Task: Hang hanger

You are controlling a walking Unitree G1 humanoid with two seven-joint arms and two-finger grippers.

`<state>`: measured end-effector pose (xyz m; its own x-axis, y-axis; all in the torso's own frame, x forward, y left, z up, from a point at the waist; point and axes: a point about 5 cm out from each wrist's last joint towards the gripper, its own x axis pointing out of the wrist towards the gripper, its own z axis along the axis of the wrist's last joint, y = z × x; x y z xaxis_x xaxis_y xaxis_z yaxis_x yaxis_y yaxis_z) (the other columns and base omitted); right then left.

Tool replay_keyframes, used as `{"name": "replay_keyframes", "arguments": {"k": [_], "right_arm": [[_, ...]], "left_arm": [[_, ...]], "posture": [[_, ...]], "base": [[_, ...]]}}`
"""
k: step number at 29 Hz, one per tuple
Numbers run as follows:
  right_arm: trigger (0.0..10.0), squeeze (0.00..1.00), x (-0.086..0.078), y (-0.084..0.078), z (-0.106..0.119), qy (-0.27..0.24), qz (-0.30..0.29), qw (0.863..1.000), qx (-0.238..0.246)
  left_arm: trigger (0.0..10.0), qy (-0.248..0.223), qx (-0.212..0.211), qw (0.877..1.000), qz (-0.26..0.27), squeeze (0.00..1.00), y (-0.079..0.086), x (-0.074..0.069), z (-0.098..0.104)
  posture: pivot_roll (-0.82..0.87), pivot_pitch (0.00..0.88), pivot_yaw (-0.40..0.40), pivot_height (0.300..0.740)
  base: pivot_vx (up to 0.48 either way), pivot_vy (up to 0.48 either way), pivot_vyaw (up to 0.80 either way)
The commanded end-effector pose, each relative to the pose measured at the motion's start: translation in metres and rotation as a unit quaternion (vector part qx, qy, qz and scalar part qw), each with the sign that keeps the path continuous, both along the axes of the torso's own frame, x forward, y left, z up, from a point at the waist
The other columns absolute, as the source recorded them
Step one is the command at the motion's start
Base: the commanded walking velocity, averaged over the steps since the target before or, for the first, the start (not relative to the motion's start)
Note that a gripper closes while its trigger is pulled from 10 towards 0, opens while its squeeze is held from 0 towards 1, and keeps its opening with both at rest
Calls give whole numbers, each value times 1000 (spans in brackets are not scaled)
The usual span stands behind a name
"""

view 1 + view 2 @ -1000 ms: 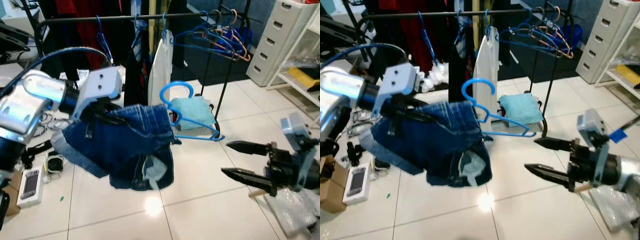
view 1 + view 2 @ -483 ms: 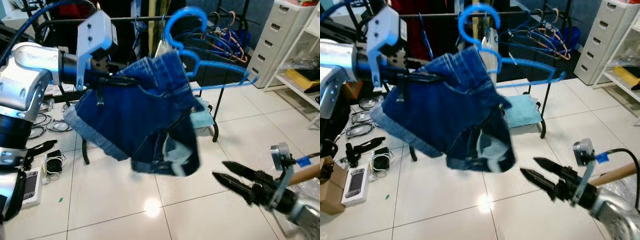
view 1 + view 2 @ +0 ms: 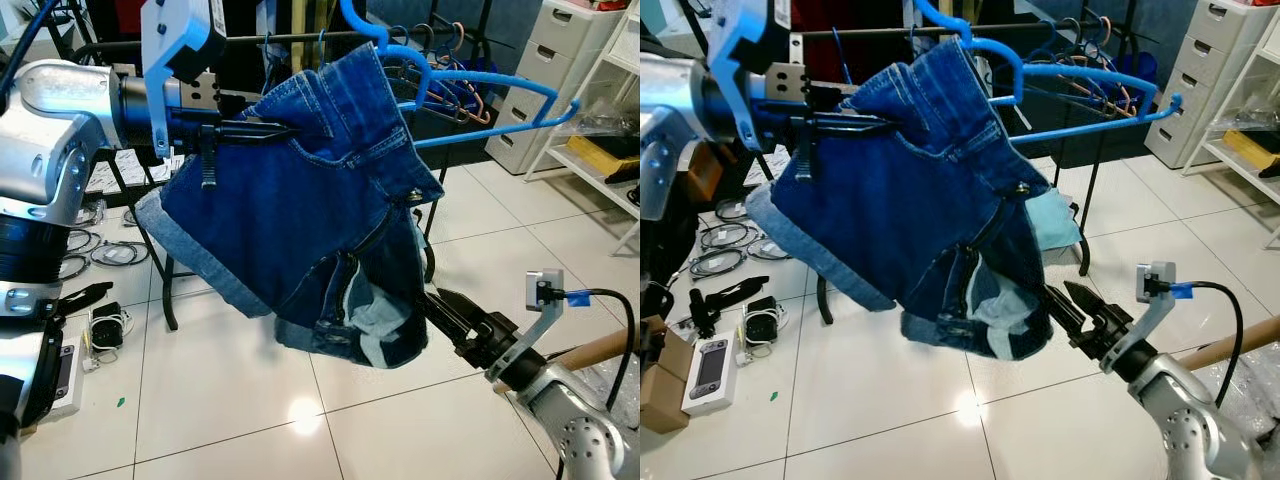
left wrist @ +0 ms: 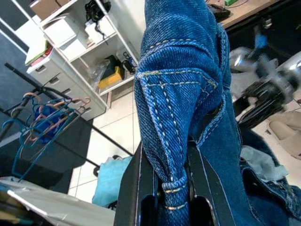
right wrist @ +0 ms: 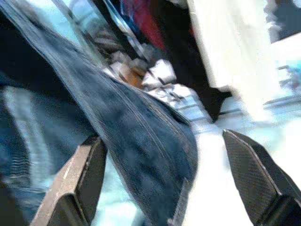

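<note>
A pair of denim shorts hangs from a blue plastic hanger, held high in front of the black clothes rail. The hanger's hook reaches above the picture's top edge. My left gripper is shut on the shorts' waistband; in the left wrist view the denim is pinched between the black fingers. My right gripper is open at the loose side of the shorts' waistband, its tips partly behind the cloth. In the right wrist view the waistband lies between the spread fingers.
Several other hangers hang at the rail's right end. A white drawer cabinet and a shelf unit stand at the right. A teal cloth lies by the rail's foot. Cables and a handheld console litter the floor at left.
My left arm has lifted the shorts and hanger a little higher. My right gripper has moved in to the shorts' waistband.
</note>
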<state>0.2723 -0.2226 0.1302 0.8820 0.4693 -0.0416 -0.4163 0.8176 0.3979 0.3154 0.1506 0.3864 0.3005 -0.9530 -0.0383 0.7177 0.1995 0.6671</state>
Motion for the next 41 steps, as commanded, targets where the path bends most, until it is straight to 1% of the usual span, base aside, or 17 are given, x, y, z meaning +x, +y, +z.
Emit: {"name": "replay_keyframes", "arguments": {"k": [1,8,9,11,12,13,22,26,30,31,32,33,34,37,38,39,41], "right_arm": [[10000,0,3,-1,-20,51,-25,997,-59],[9765,0,8,-6,-33,84,-55,991,-90],[3647,0,10,-9,-35,90,-68,989,-98],[3647,0,10,-9,-35,90,-68,989,-98],[314,0,11,-12,-36,94,-79,987,-103],[0,0,11,-18,-35,95,-97,985,-105],[0,0,10,-32,-25,81,-116,987,-79],[0,0,3,-47,-11,68,-85,992,-57],[0,0,3,-47,-11,68,-85,992,-57],[0,0,-1,-55,0,52,-75,995,-30],[0,0,-2,-67,17,27,-86,996,21],[0,0,-2,-67,17,27,-86,996,21],[0,0,-2,-77,30,5,-96,994,59],[0,0,-2,-77,30,5,-96,994,59],[0,0,0,-87,47,-27,-116,989,92],[0,0,0,-87,47,-27,-116,989,92],[0,0,4,-98,61,-52,-151,980,116]], "left_arm": [[10000,-37,-20,999,-27,0,-4,-11,20],[10000,-42,-30,998,-38,0,-7,-14,24],[10000,-43,-30,998,-39,0,-8,-14,25],[10000,-43,-30,998,-39,0,-8,-14,25],[10000,-43,-31,998,-39,0,-8,-15,25],[10000,-43,-28,998,-31,0,-7,-14,25],[10000,-35,-21,999,-2,0,-1,-5,17],[10000,-23,-16,999,38,0,12,10,5],[10000,-23,-16,999,38,0,12,10,5],[10000,-23,-15,998,48,0,16,15,-3],[10000,-26,-8,999,42,0,20,16,-16],[10000,-26,-8,999,42,0,20,16,-16],[10000,-27,0,999,35,0,22,16,-27],[10000,-27,0,999,35,0,22,16,-27],[10000,-16,9,1000,22,0,23,14,-43],[10000,-16,9,1000,22,0,23,14,-43],[10000,-3,10,1000,11,0,26,12,-56]], "posture": [[-75,84,20,740],[-71,82,20,740],[-71,82,20,740],[-71,82,20,740],[-71,82,20,740],[-72,83,19,740],[-79,84,22,740],[-78,85,23,740],[-78,85,23,740],[-81,86,23,740],[-82,85,21,740],[-82,85,21,740],[-84,86,22,740],[-84,86,22,740],[-84,86,23,740],[-84,86,23,740],[-84,86,23,740]], "base": [[0,0,0],[0,0,0],[0,0,0],[0,0,0],[0,0,0],[0,0,0],[0,0,0],[0,0,0],[0,0,0],[0,0,0],[0,0,0],[0,0,0],[0,0,0],[0,0,0],[0,0,0],[0,0,0],[0,0,0]]}}
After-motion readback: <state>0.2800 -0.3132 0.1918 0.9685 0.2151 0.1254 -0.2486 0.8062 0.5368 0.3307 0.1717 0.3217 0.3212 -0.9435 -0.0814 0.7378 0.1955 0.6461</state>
